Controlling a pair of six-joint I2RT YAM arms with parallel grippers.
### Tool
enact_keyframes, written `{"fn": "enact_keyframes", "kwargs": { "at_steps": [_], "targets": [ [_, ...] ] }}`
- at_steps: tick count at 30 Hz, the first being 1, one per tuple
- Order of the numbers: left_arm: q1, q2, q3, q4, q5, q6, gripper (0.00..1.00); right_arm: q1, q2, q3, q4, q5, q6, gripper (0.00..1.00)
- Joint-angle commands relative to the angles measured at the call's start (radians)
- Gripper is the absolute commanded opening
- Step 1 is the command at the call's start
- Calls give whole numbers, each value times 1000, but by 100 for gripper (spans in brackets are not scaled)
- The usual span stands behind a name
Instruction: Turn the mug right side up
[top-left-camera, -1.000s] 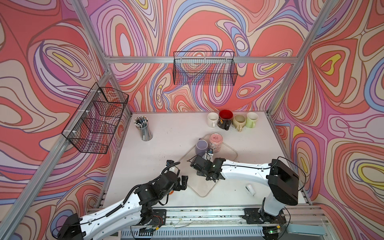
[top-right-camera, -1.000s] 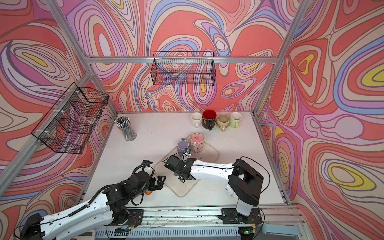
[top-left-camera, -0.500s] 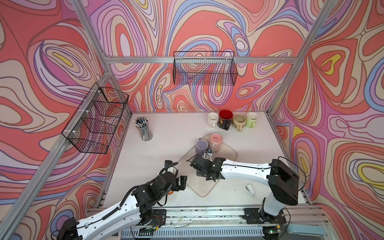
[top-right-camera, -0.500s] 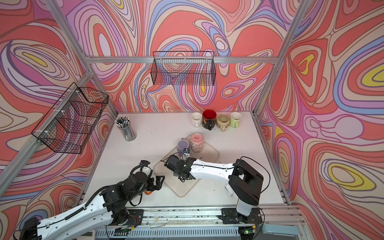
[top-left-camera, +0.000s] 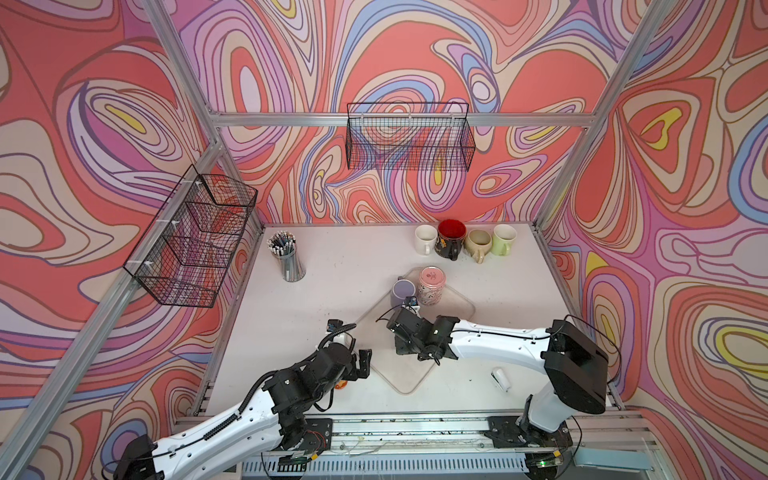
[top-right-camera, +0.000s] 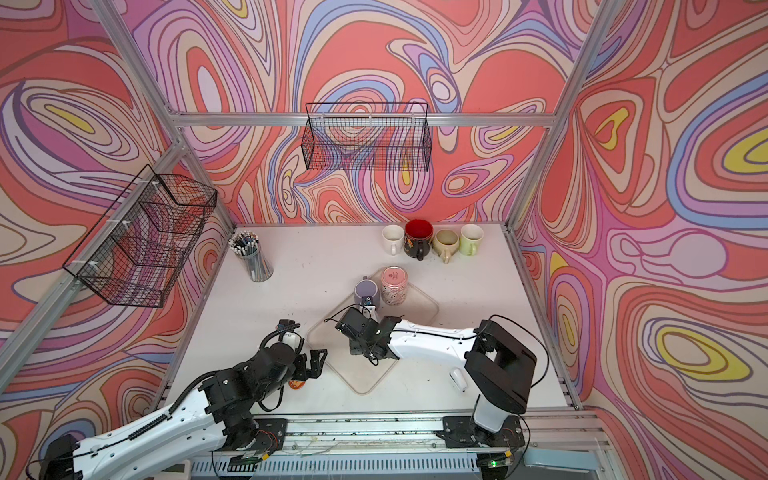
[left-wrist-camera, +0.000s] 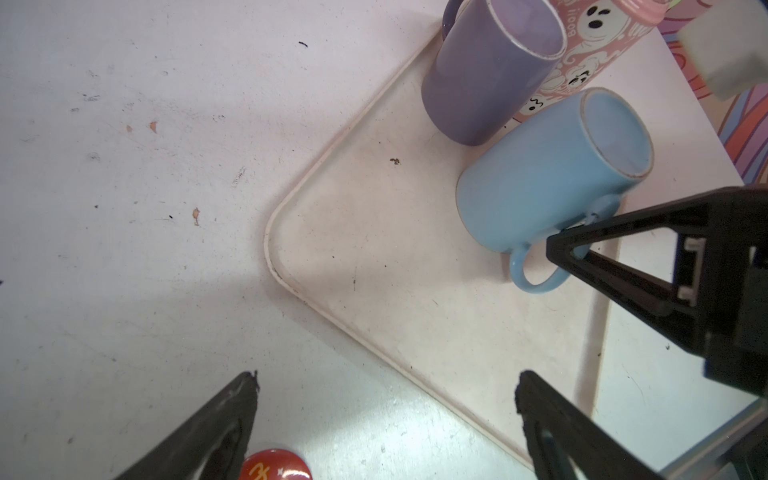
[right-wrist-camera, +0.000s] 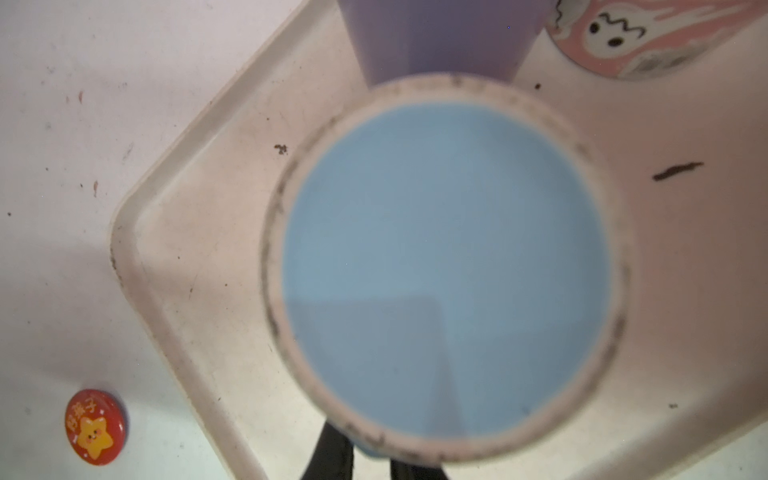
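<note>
Blue mug (left-wrist-camera: 540, 174), has it turned at all this last second?
— Yes, a little. It is base up on the tray (left-wrist-camera: 332, 257) or just off it, beside the purple mug (left-wrist-camera: 486, 70), where it was. My right gripper (left-wrist-camera: 561, 247) stays clamped on its handle (left-wrist-camera: 536, 280); my left gripper (left-wrist-camera: 386, 376) waits wide open, empty
— So the flip is still ahead?
— I judge so
</note>
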Motion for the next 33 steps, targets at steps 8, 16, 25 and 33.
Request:
{"fn": "enact_keyframes", "kwargs": {
  "at_steps": [8, 16, 25, 33],
  "targets": [
    [10, -11, 40, -22, -83, 10, 100, -19, -45, -47, 16, -9, -208, 0],
    [10, -36, 41, -53, -95, 8, 100, -21, -33, -28, -82, 20, -156, 36],
    [10, -32, 34, -40, -91, 16, 100, -22, 5, 110, -261, 50, -55, 47],
    [11, -10, 25, -28, -91, 33, 100, -24, 69, 221, -327, 38, -34, 47]
  ]
}}
